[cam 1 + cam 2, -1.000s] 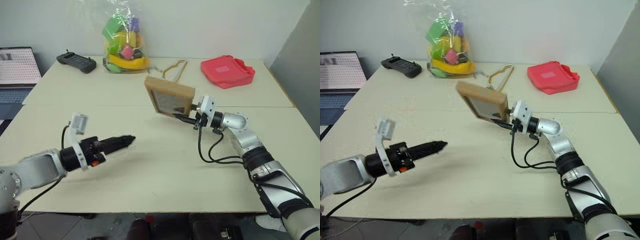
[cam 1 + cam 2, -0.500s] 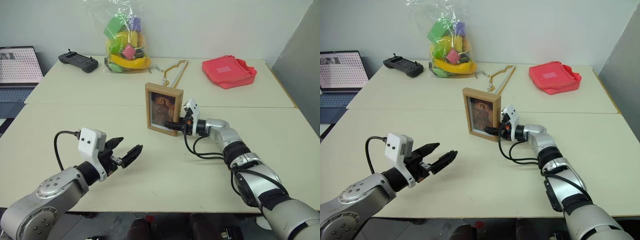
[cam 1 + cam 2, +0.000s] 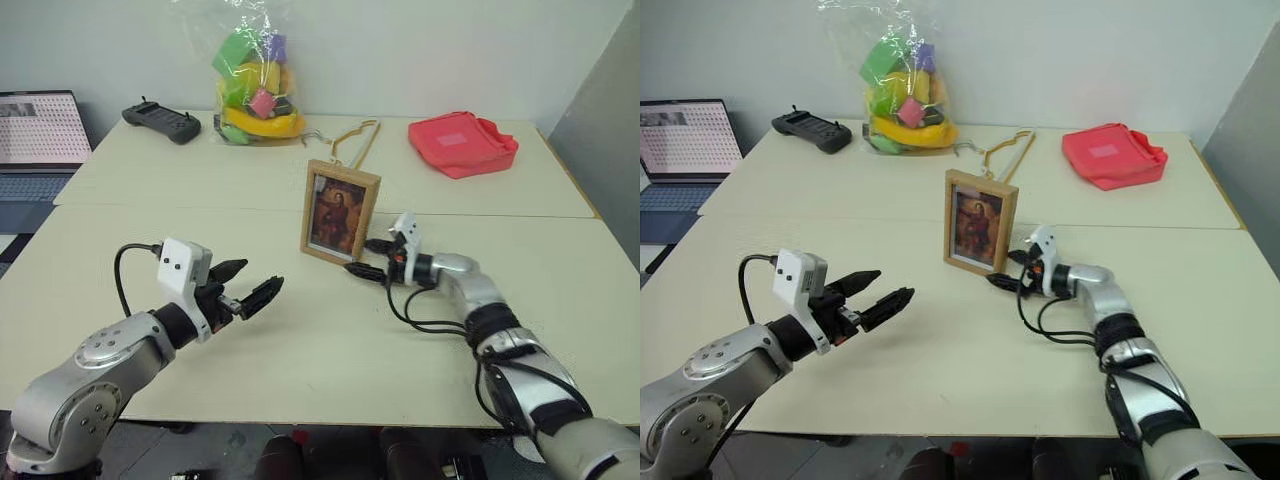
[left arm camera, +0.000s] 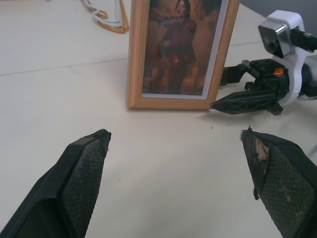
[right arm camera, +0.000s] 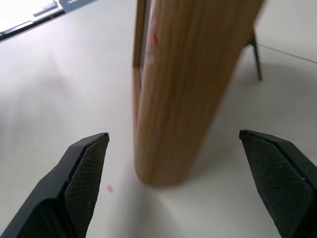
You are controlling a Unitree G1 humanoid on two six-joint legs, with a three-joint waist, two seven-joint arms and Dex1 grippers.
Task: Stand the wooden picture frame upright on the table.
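Observation:
The wooden picture frame (image 3: 340, 212) stands upright on the table (image 3: 330, 345), its dark portrait facing me. My right gripper (image 3: 368, 257) is open beside the frame's lower right corner, with the jaws apart and nothing held. In the right wrist view the frame's light-wood side edge (image 5: 183, 89) stands between and just beyond the spread fingers, and the easel leg (image 5: 256, 59) shows behind it. My left gripper (image 3: 255, 283) hovers open over the table to the frame's front left, well apart from it. The left wrist view shows the frame (image 4: 181, 49) and the right gripper (image 4: 230, 89) next to it.
Along the far edge of the table lie a clear bag of colourful toys (image 3: 250, 85), a black controller (image 3: 160, 122), a wooden hanger (image 3: 350, 140) and a red pouch (image 3: 462, 142). A laptop (image 3: 35, 135) sits off the table's far left corner.
The right gripper brought the tilted frame down, stood it on the table, then opened and let go. The left wrist rolled, so its open jaws now show side by side.

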